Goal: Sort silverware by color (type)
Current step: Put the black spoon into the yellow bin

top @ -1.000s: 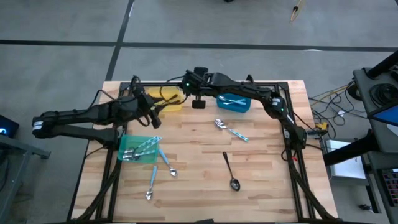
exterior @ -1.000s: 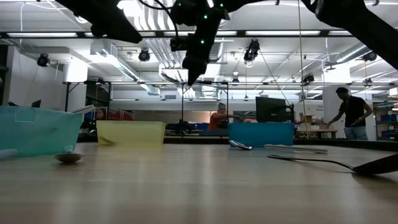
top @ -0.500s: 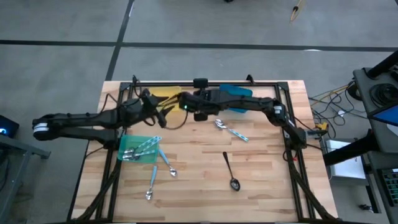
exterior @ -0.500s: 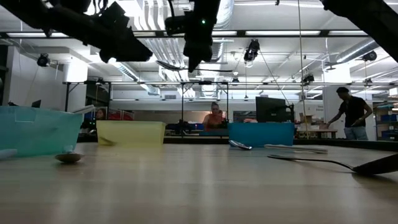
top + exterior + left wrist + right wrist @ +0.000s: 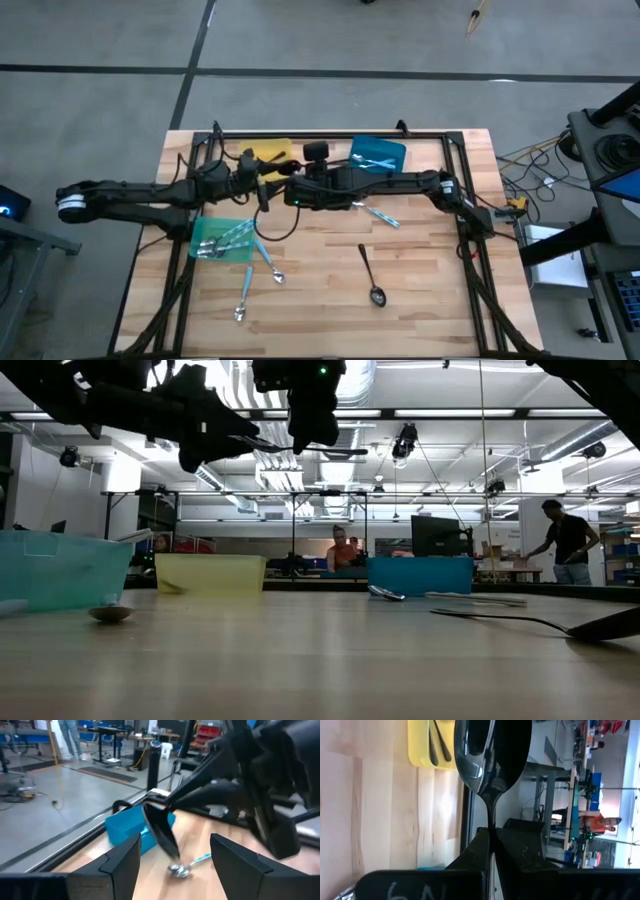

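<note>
Right claw (image 5: 492,837) clenched on black spoon (image 5: 491,755), held mid-air above worktop (image 5: 420,270) beside yellow bin (image 5: 268,153); left claw (image 5: 172,852) spread wide facing it.

Robotics lab: ceiling ducts (image 5: 250,390), workbenches (image 5: 500,572), monitor (image 5: 435,536).

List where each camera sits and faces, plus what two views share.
High: above the table, facing straight down; both arms show, left claw close to right claw.
Low: at tabletop height, facing level across into the room; arms enter from above.
Left wrist: on the left arm, facing past its own open fingers at the black spoon and blue bin.
Right wrist: on the right arm, facing past its shut fingers toward the yellow bin.
Shared: both wrist views show the spoon.
</note>
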Tool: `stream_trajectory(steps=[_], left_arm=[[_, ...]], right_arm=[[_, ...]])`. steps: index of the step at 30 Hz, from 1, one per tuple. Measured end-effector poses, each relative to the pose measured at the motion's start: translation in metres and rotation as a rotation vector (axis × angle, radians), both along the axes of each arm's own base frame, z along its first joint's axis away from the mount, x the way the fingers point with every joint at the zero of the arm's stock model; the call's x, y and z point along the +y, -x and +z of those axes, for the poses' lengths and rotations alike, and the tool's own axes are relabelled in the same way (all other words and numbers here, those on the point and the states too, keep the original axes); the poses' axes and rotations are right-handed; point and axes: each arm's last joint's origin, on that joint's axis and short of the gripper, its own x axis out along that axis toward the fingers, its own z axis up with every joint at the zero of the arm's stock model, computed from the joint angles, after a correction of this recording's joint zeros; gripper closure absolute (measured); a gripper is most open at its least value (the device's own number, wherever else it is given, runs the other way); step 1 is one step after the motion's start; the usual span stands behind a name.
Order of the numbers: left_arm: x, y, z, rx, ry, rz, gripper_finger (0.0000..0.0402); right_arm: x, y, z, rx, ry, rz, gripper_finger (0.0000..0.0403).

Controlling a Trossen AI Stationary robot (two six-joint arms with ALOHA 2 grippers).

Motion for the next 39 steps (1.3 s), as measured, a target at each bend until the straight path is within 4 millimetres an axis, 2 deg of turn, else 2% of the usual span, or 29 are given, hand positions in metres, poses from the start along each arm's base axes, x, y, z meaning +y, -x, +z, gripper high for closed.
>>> stream_trajectory(steps=[6, 10, 14, 19, 21, 29, 39], left_arm=[[0.002, -0.007, -0.004, -0.032, 0.064, 0.0, 0.0188], [0.002, -0.009, -0.004, -0.052, 0.072, 0.004, 0.0211], [0.003, -0.009, -0.002, -0.078, 0.077, 0.006, 0.0261], [0.003, -0.009, -0.002, -0.085, 0.086, 0.034, 0.0363], [0.004, -0.008, -0.001, -0.098, 0.094, 0.043, 0.039], [0.004, -0.004, 0.005, -0.131, 0.075, 0.092, 0.04], [0.004, 0.0, 0.013, -0.172, 0.052, 0.103, 0.0401]], right_arm=[[0.004, -0.001, 0.0, -0.002, 0.004, 0.016, 0.0394], [0.005, -0.001, 0.0, -0.002, 0.004, 0.017, 0.0394], [0.005, -0.002, 0.0, -0.002, 0.004, 0.017, 0.0394], [0.005, -0.002, 0.0, -0.008, 0.004, 0.016, 0.0394], [0.005, -0.002, 0.0, -0.015, 0.006, 0.015, 0.0394], [-0.001, -0.006, 0.002, -0.071, -0.001, -0.005, 0.0384], [-0.022, -0.006, 0.004, -0.116, -0.012, -0.061, 0.028]])
